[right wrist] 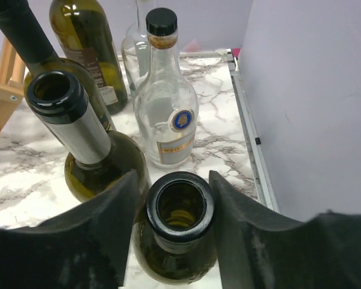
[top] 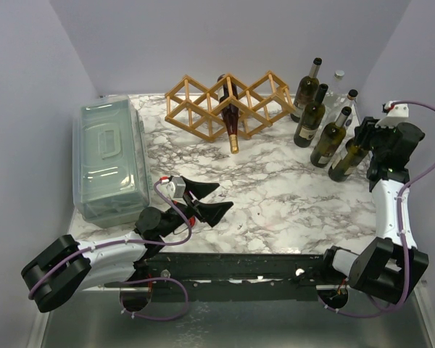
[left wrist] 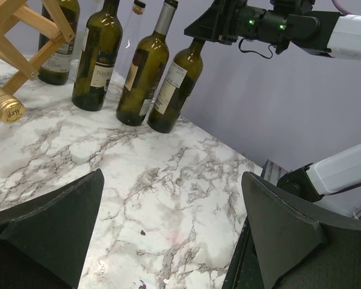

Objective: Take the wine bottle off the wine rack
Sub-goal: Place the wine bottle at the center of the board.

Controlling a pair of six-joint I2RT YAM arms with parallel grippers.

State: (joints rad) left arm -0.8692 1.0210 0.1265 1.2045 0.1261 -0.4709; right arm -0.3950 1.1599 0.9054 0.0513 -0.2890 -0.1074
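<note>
Jaws of the left gripper (left wrist: 171,177) are spread wide; those of the right gripper (right wrist: 172,176) are set closely around a green bottle (right wrist: 174,260) by the right edge of the bench (right wrist: 221,135); grip undeterminable.

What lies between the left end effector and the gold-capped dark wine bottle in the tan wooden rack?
Only bare grey-veined marble tabletop, in the top view.

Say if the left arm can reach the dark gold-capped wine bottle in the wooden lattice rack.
Probably yes: left gripper open, bare marble table between, the neck of the dark wine bottle juts from the wooden lattice rack.
</note>
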